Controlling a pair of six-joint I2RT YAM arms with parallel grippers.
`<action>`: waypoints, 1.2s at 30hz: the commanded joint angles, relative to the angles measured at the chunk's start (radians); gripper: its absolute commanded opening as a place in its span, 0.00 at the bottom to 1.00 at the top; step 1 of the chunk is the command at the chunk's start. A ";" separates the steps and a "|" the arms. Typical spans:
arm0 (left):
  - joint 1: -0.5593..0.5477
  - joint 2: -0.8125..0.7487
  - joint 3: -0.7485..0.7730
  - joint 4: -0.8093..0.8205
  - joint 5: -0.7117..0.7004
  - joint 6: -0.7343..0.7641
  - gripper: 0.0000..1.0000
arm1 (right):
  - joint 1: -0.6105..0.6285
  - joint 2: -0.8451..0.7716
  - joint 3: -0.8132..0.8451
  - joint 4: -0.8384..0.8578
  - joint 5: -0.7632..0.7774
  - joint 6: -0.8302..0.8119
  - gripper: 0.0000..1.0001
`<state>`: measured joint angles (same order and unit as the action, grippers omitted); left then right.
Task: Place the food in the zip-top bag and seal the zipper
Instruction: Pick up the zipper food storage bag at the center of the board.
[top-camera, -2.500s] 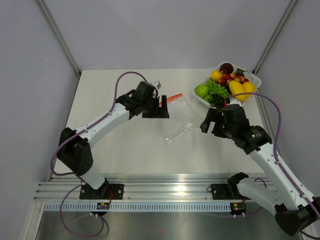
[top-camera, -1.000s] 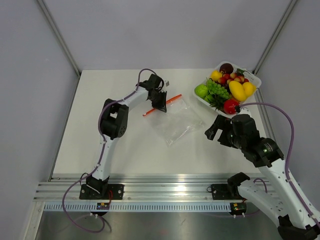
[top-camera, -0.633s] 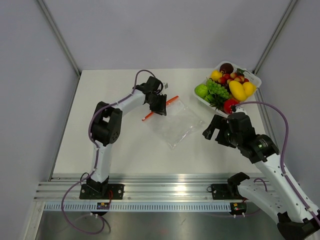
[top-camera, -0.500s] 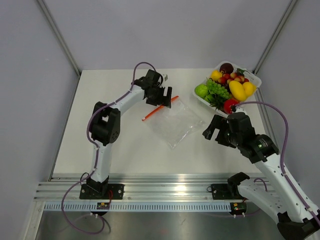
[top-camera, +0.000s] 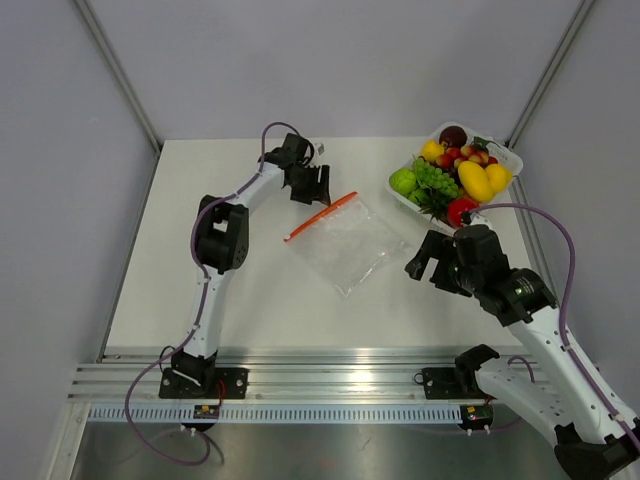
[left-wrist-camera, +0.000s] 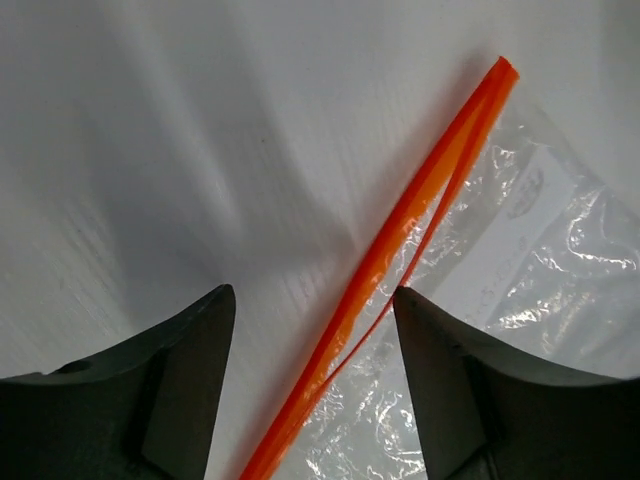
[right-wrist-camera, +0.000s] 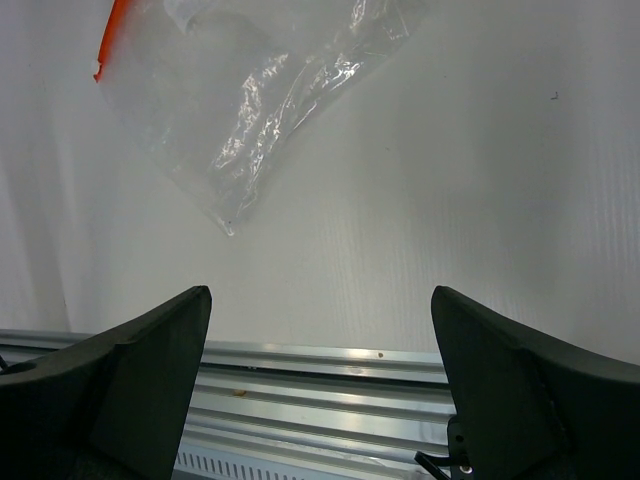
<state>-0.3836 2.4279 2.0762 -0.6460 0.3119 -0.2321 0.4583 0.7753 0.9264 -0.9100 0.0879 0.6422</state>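
Observation:
The zip-top bag (top-camera: 352, 243) lies flat and empty on the white table, with its orange-red zipper (top-camera: 320, 215) along the far left edge. My left gripper (top-camera: 316, 186) is open just above and behind the zipper, holding nothing. In the left wrist view the zipper (left-wrist-camera: 400, 230) runs diagonally between my open fingers (left-wrist-camera: 180, 380), and the bag (left-wrist-camera: 540, 300) with its white label (left-wrist-camera: 500, 250) lies to the right. My right gripper (top-camera: 424, 262) is open and empty to the right of the bag. The right wrist view shows the bag (right-wrist-camera: 270, 110) ahead. The food (top-camera: 455, 175) is piled at the far right.
The fruits sit in a white tray (top-camera: 511, 157) at the table's far right corner, behind my right arm. The aluminium rail (right-wrist-camera: 320, 370) runs along the near table edge. Grey walls enclose the table on three sides.
My left gripper let go of the zipper and pulled back a little toward the far left. The bag, lifted earlier, now lies flat. My right arm drew back to the right, then held still.

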 joint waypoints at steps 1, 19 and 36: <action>-0.014 -0.010 -0.010 -0.006 0.118 -0.001 0.65 | 0.006 0.024 0.009 0.034 0.003 0.005 1.00; -0.031 -0.282 -0.399 0.169 0.276 -0.159 0.00 | 0.005 0.041 -0.015 0.048 -0.023 0.039 0.99; -0.055 -0.773 -0.857 0.359 0.360 -0.260 0.00 | 0.295 0.527 0.270 0.359 -0.017 0.175 1.00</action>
<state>-0.4221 1.7031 1.2537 -0.3382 0.6304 -0.4717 0.7280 1.2575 1.0939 -0.6647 0.0269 0.7612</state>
